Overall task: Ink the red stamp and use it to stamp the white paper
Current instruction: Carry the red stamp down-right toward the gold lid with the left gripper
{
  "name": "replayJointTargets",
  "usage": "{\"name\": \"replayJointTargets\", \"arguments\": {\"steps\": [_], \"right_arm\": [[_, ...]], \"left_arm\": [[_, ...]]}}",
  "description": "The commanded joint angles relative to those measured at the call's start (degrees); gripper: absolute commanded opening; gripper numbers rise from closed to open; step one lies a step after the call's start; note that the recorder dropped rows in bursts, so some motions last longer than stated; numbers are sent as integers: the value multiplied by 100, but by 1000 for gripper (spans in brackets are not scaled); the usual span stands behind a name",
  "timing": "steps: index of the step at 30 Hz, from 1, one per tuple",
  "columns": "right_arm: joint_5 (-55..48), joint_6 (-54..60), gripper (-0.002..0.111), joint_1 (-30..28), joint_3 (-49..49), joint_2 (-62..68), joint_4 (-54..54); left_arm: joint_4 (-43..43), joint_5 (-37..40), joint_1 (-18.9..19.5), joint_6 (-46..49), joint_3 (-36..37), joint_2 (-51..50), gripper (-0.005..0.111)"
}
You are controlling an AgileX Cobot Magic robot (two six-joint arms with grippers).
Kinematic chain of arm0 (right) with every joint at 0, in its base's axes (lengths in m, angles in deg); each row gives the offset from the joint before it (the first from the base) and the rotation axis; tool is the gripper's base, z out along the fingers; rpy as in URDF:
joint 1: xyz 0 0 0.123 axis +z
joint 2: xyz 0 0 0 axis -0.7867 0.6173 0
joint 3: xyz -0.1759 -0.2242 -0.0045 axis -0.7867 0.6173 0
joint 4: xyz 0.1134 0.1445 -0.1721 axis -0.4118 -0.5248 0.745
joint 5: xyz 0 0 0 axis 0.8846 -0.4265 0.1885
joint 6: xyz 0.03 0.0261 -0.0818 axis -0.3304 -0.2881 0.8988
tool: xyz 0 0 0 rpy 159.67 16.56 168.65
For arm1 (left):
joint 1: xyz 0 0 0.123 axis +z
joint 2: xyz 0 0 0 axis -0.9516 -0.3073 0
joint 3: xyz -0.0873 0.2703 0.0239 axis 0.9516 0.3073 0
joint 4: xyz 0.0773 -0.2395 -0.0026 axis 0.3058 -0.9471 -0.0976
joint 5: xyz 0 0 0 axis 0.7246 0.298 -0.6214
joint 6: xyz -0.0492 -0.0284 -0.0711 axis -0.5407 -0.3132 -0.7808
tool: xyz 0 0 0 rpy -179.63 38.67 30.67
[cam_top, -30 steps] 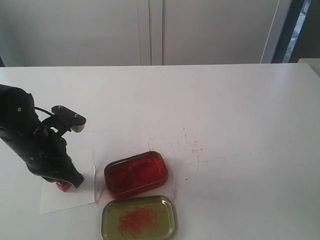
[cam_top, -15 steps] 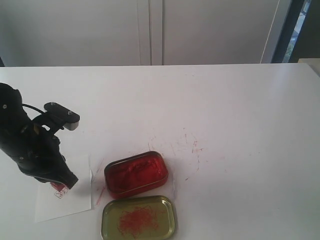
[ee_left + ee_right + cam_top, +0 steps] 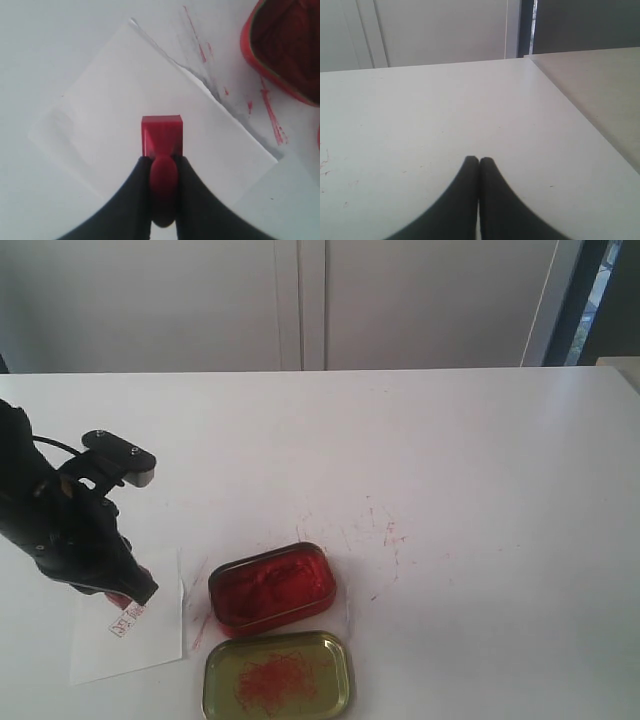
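My left gripper [image 3: 162, 160] [image 3: 128, 595] is shut on the handle of the red stamp [image 3: 161, 135], whose square base faces away from the camera, held just above the white paper [image 3: 125, 115]. In the exterior view a sliver of the red stamp [image 3: 121, 599] peeks from under the black fingers. The white paper [image 3: 140, 645] lies at the front left and bears a small red printed mark [image 3: 126, 619] just below the gripper. My right gripper [image 3: 479, 161] is shut and empty above bare table; the exterior view does not show it.
The open tin of red ink [image 3: 271, 586] [image 3: 287, 45] sits right of the paper. In front of it lies the shallow gold tray smeared with red [image 3: 278, 675]. Red ink streaks [image 3: 385, 535] mark the white tabletop [image 3: 450, 460]. The table's far edge meets grey cabinet doors.
The left gripper has lifted with the stamp, uncovering a red printed mark on the paper. The paper shifted slightly left. The right arm stayed still.
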Motion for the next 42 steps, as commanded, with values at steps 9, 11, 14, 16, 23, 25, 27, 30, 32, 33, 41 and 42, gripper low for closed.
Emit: {"name": "replayJointTargets", "arguments": {"steps": [9,11,14,16,23,25,27,30,32,33,41,42], "right_arm": [[75,-8,0,-15,27,-20,0],[75,-8,0,-15,27,-20,0],[75,-8,0,-15,27,-20,0],[85,-8,0,-15,27,-20,0],[85,-8,0,-15,27,-20,0],[85,-8,0,-15,27,-20,0],[75,-8,0,-15,27,-20,0],[75,-8,0,-15,27,-20,0],[75,-8,0,-15,27,-20,0],[75,-8,0,-15,27,-20,0],[84,-8,0,-15,27,-20,0],[84,-8,0,-15,27,-20,0]], "left_arm": [[-1189,-69,2,513,36,68,0],[-1787,24,2,1147,36,68,0],[-3190,538,2,2711,36,24,0],[-3637,823,2,3267,36,-29,0],[-3721,1620,99,3890,36,-77,0],[-3689,1932,210,4017,36,-77,0],[-3689,2256,372,4024,36,-77,0],[-3689,2552,632,4024,36,-77,0],[-3731,2651,815,4024,36,-89,0],[-3758,2680,872,4024,36,-88,0],[-4031,2879,1082,4014,316,-315,0],[-4031,2879,1082,4002,371,-352,0]]}}
